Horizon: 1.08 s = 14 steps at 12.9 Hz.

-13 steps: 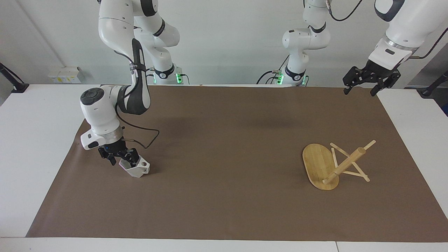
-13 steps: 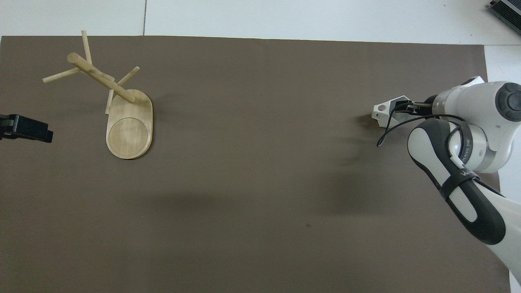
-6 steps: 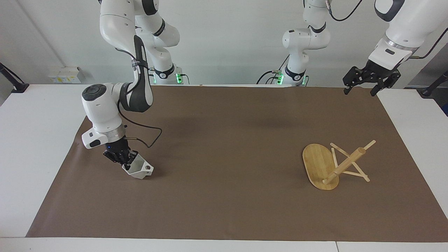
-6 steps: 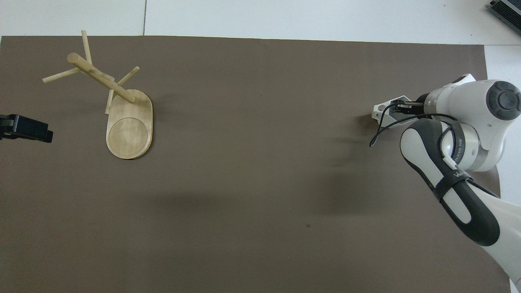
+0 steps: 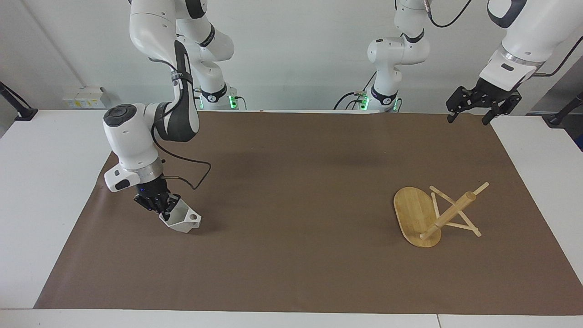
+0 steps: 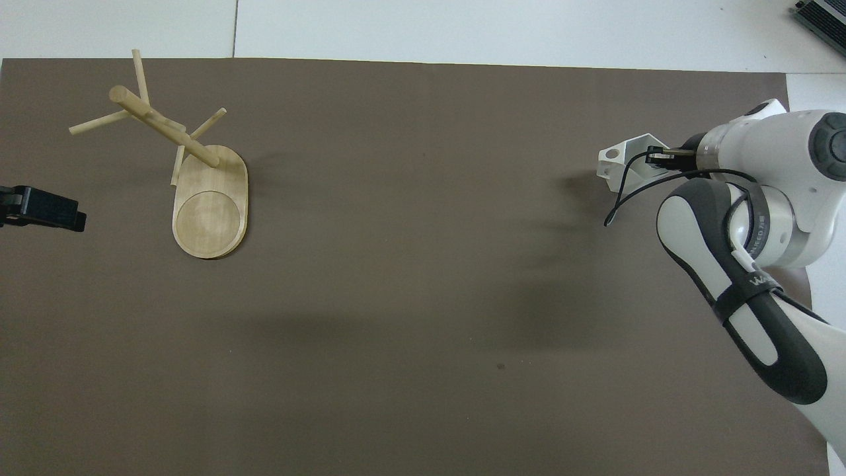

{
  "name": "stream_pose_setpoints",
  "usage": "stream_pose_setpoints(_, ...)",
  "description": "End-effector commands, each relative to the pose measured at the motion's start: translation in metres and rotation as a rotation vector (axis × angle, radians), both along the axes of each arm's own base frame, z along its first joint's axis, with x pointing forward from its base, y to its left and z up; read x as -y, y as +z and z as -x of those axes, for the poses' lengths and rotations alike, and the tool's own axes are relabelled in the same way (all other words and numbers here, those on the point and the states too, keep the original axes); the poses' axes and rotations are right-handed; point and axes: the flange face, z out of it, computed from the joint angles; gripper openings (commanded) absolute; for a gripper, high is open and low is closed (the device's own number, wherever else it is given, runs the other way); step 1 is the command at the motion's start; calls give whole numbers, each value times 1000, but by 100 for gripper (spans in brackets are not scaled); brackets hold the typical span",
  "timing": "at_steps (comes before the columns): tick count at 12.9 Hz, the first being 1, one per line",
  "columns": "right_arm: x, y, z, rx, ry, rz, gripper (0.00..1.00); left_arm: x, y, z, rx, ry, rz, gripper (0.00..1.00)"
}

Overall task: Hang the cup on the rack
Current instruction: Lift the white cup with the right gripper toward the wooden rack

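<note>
Now the right end effector (image 5: 165,210) is gripping the cup (image 5: 183,220), having just clamped on its rim, at the right arm's end of the bench, well apart from the rack (image 5: 432,213), while the left end effector (image 5: 469,117) is waiting open, and lifting has begun.

Both arms (image 5: 136,136) have white glossy shells with rounded joints and dark grey bands between the segments. A black round cap sits on the right arm's wrist joint. A thin black cable (image 5: 191,175) loops near this wrist. The grippers are black. Green lights glow at the two bases (image 5: 232,98).
</note>
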Motion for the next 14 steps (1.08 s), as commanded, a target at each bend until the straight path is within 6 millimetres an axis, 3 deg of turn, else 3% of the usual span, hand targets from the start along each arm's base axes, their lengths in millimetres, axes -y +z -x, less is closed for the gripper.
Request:
stream_pose_setpoints(1, -41, 37, 17, -26, 28, -30, 0, -2, 0, 8, -7, 11, -15, 100)
stream_pose_setpoints(7, -137, 113, 27, -17, 81, -287, 0, -2, 1, 9, -5, 11, -15, 100)
stream_pose_setpoints(10, -180, 130, 30, -10, 39, -452, 0, -2, 1, 9, -5, 11, -15, 100)
stream_pose_setpoints(14, -263, 154, 42, 9, -79, -633, 0, -4, 0, 13, -19, 10, -15, 100)
